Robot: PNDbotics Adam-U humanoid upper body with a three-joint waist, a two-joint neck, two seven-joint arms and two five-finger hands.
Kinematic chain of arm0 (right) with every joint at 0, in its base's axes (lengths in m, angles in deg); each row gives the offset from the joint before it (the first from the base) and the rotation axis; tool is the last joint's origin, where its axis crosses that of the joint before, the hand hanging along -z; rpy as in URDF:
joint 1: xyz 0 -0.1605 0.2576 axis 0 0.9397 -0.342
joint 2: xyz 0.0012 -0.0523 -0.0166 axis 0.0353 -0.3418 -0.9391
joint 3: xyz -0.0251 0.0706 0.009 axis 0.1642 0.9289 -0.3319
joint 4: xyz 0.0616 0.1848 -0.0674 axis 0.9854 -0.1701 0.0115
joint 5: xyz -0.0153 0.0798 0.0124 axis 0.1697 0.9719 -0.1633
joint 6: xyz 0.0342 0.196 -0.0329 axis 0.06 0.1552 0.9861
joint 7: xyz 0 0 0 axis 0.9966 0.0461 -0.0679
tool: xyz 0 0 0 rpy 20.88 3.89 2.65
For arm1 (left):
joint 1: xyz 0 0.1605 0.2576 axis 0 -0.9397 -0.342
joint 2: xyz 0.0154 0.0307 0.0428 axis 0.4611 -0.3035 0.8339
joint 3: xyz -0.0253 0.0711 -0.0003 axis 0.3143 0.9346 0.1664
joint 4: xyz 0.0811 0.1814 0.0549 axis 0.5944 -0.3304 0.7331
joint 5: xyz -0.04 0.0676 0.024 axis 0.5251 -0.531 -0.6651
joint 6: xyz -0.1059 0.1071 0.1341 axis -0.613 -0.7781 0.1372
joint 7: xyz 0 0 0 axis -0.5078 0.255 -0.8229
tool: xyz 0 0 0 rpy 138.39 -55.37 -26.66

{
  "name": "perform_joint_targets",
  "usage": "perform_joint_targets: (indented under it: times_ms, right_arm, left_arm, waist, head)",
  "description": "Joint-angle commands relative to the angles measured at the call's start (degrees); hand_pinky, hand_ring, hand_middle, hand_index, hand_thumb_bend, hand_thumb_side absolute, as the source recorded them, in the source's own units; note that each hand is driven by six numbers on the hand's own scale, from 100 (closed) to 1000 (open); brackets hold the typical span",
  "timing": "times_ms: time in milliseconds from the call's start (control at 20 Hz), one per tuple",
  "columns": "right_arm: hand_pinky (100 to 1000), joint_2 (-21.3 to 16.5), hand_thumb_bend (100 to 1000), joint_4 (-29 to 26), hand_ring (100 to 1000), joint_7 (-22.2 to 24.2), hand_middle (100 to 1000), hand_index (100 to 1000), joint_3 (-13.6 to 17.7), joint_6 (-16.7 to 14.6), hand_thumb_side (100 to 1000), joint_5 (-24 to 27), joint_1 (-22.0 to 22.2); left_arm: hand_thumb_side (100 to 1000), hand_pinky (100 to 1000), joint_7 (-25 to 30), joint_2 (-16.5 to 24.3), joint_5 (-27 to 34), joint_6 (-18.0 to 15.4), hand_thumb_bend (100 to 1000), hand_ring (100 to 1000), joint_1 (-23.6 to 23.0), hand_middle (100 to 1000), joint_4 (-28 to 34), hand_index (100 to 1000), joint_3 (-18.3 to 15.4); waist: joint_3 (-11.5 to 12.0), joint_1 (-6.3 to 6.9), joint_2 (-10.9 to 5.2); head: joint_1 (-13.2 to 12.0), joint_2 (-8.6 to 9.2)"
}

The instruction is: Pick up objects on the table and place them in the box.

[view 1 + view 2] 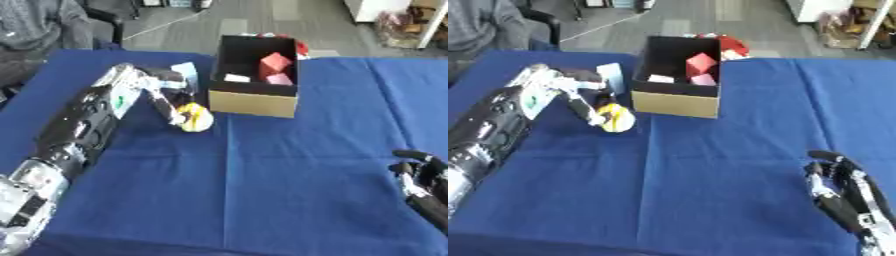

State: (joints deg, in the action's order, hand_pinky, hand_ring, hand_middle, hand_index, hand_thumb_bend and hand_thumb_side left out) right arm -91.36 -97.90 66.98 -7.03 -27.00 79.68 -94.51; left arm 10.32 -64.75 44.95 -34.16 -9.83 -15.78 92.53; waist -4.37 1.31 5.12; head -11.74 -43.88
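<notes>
An open cardboard box (253, 103) with a dark inside stands at the table's far middle. In it lie a red block (275, 62), a pink block (280, 79) and a small white piece (236, 78). Just left of the box's front corner, a round yellow object (198, 119) sits low on the blue cloth. My left hand (164, 98) reaches down from the left and its fingers curl onto this yellow object. A pale blue block (185, 71) shows right behind that hand. My right hand (843, 185) hovers open at the lower right, fingers pointing left.
A blue cloth (289, 175) covers the whole table. Something red (730, 46) lies behind the box's far right corner. A seated person shows at the far left edge, beyond the table.
</notes>
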Motion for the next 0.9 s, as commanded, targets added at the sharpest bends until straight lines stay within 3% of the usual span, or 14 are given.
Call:
perform_joint_targets:
  times_ms: [50, 200, 350, 600, 900]
  right_arm:
    - [758, -1.1, 100, -1.0, 667, -0.2, 740, 752, 0.4, 0.0, 317, -0.1, -0.4]
    - [758, -1.1, 100, -0.9, 667, -0.1, 740, 752, 0.3, 0.0, 317, -0.1, -0.3]
    - [758, -1.0, 100, -0.9, 667, 0.0, 741, 752, 0.1, 0.0, 316, -0.1, -0.3]
    - [758, -0.8, 100, -0.5, 667, 0.3, 741, 752, -0.2, 0.1, 303, 0.0, -0.3]
    - [758, -0.5, 100, -0.3, 667, 0.6, 741, 752, -0.7, 0.0, 297, 0.4, -0.6]
  left_arm:
    - [255, 725, 8.7, 3.7, 5.6, -6.4, 100, 458, 3.0, 383, 6.6, 553, -1.3]
    - [251, 730, 7.9, 4.1, 7.6, -3.6, 100, 463, 6.0, 391, 10.0, 567, -2.6]
    - [249, 731, 5.3, 1.3, 4.9, -0.3, 100, 475, 9.8, 405, 8.4, 585, -4.3]
    - [245, 730, -2.4, -7.3, -8.0, 4.5, 100, 504, 14.9, 419, -0.3, 599, -7.8]
    - [236, 726, -16.4, -15.4, -26.1, 14.9, 100, 517, 17.5, 435, -7.6, 618, -13.6]
  waist:
    - [0.1, 0.38, -0.95]
    - [0.2, 0.43, -1.07]
    - [0.1, 0.31, -1.25]
    - [-0.4, -0.16, -1.12]
    - [-1.3, -0.68, -0.59]
  head:
    - [0.0, -0.24]
    - [0.0, -0.24]
    - [-0.2, -0.24]
    - [-0.6, -0.24]
    - [-1.6, -0.01]
